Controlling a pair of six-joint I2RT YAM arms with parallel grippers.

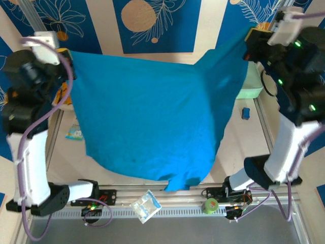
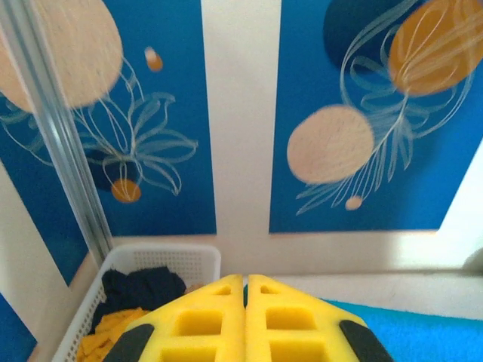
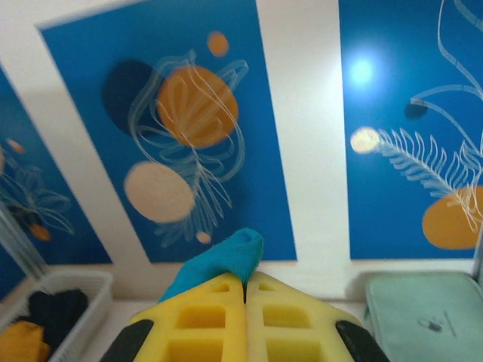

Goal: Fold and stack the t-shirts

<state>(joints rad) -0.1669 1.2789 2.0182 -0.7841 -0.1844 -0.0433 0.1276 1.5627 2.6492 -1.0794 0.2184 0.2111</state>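
From above, the teal t-shirt (image 1: 147, 117) hangs spread over the counter (image 1: 238, 147) between both arms. The right wrist camera shows the right gripper (image 3: 245, 277) pinching a teal corner. The left wrist camera shows the left gripper (image 2: 245, 280) clamped on the shirt's other edge, a white basket (image 2: 166, 256) beyond.

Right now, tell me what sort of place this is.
Likely a robot test bench: a teal shirt held up over a metal-framed table, a white basket of clothes, blue wall panels.
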